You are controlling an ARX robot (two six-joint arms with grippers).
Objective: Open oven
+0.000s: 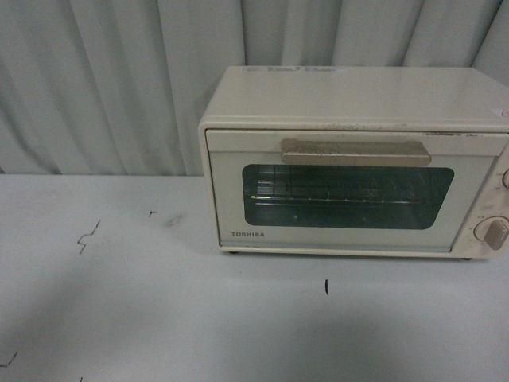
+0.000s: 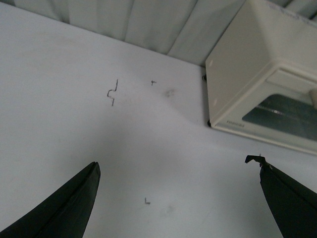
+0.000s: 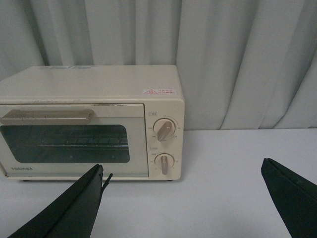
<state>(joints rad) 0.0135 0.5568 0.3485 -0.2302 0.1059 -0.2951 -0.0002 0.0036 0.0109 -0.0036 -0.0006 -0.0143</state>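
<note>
The shut TOSHIBA toaster oven [image 1: 358, 103] is sitting on the white table [image 1: 119, 302], wire rack [image 1: 318, 191] inside; the left gripper [image 2: 174, 161] and right gripper [image 3: 182, 163] are gaping wide, holding nothing.

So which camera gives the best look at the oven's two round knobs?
The right wrist view: both knobs sit whole on the oven, one above the other. The front view cuts them off at the picture's edge, with only the lower knob mostly visible. The left wrist view shows just the oven's other end, no knobs.
</note>
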